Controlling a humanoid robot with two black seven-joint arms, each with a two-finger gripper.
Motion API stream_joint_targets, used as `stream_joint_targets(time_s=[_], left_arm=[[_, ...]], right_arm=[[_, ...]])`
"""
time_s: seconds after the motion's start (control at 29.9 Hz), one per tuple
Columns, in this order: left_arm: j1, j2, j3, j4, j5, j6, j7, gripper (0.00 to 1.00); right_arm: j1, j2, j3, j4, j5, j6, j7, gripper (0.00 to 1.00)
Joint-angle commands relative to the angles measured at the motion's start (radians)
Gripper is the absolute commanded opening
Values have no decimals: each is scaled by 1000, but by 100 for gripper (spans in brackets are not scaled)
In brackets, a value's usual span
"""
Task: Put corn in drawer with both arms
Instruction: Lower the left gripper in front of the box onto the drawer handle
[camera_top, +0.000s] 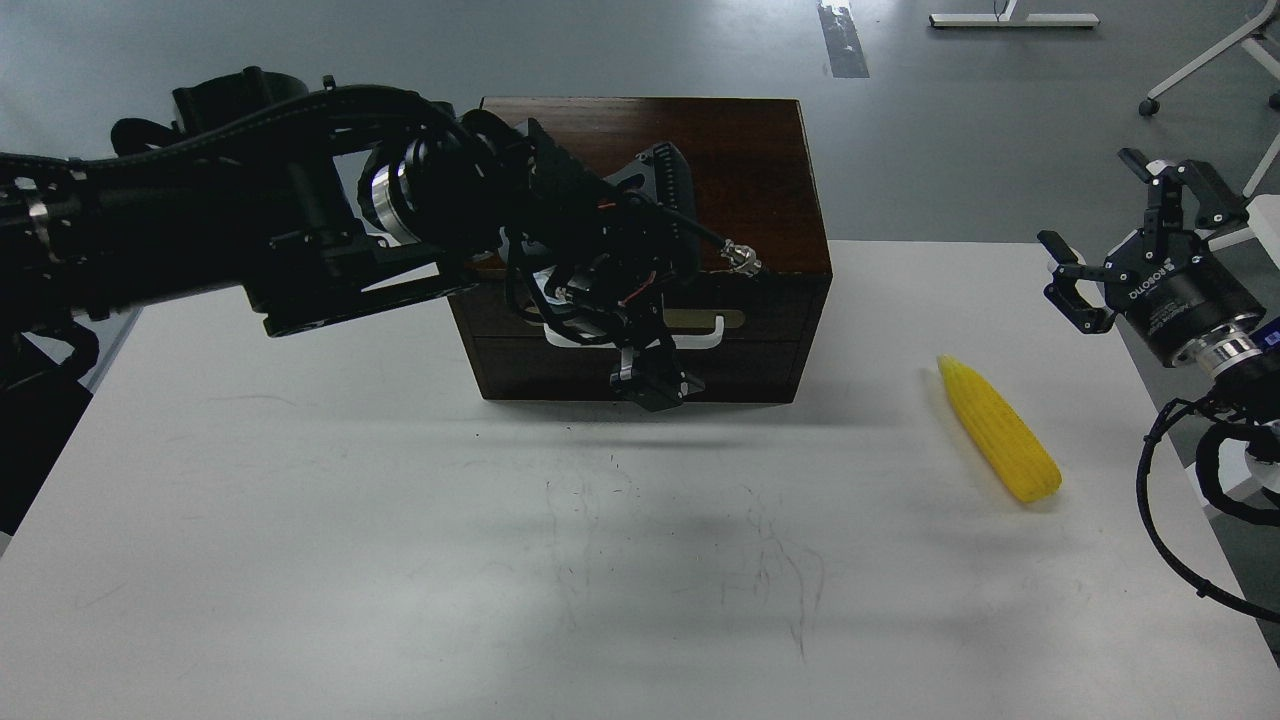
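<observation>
The drawer is closed in the dark wooden box at the back middle of the white table. Both ends of its white handle show. My left arm reaches in from the left, and its gripper points down in front of the drawer, over the handle. Its fingers are dark and bunched, so I cannot tell whether they hold the handle. The yellow corn lies on the table to the right of the box. My right gripper is open and empty, hovering behind and right of the corn.
The white table has its right edge just past the corn. A loop of black cable hangs by my right arm. Chair legs stand on the grey floor at the back right.
</observation>
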Motion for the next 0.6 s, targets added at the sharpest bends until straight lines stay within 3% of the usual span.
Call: stream_joint_targets(time_s=[0.0, 0.57], left_arm=[[9, -1, 16, 5, 21, 0, 0, 98], [32, -5, 31, 20, 30, 0, 0, 98]], right_arm=[[0, 0, -1, 1, 0, 0, 0, 100], [-5, 0, 7, 0, 1, 0, 0, 100]])
